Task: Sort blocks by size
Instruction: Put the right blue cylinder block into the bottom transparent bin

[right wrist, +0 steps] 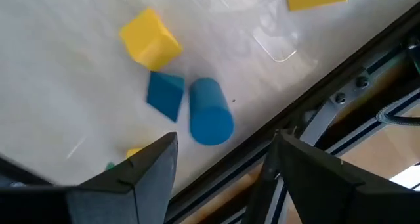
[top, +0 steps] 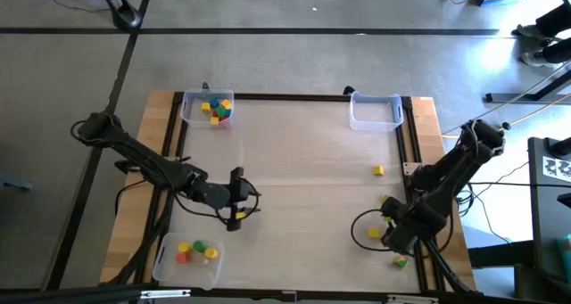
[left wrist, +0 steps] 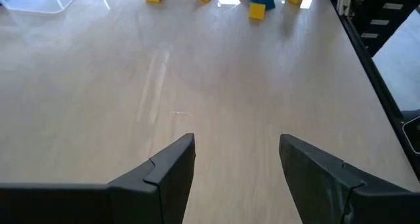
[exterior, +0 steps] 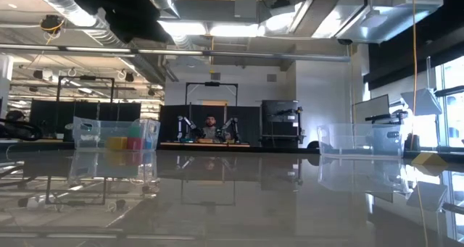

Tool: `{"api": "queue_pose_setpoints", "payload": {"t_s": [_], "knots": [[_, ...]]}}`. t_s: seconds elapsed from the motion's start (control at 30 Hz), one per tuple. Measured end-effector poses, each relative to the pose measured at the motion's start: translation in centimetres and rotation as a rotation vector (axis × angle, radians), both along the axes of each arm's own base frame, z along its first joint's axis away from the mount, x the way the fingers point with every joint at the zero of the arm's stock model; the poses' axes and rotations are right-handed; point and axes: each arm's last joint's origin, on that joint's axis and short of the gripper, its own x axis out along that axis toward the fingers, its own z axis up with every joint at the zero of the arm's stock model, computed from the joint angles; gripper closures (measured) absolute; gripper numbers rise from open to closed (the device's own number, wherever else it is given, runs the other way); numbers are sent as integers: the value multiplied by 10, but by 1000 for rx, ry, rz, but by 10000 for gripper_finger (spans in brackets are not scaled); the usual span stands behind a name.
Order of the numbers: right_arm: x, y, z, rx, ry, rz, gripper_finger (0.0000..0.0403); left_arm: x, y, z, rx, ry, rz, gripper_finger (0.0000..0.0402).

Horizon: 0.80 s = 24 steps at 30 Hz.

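Right pincer (right wrist: 216, 159) hovering released, blue cylinder (right wrist: 210, 112) just ahead between fingers; left pincer (left wrist: 236, 159) idling released over bare surface (left wrist: 197, 73).

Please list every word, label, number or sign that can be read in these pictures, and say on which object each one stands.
No readable words or numbers in any view.
A black-and-white patterned marker at the right edge of the high view: a coded pattern, not text.
The blocks, the clear trays and the table show no labels.
Room equipment in the low view is too small to read.
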Motion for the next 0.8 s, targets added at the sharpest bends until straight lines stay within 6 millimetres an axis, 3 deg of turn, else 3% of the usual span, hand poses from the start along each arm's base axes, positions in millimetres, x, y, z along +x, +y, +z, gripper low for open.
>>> {"api": "queue_pose_setpoints", "payload": {"t_s": [0.5, 0.63, 0.8], "knots": [[-5, 1, -46, 63, -61, -3, 150, 0, 0, 0, 2, -6, 0, 194], [-6, -1, -54, 70, -58, -3, 184, 1, 0, 2, 15, -26, -5, 194], [-7, -3, -55, 61, -49, 10, 262, 2, -1, 3, 9, -31, -2, 194]]}}
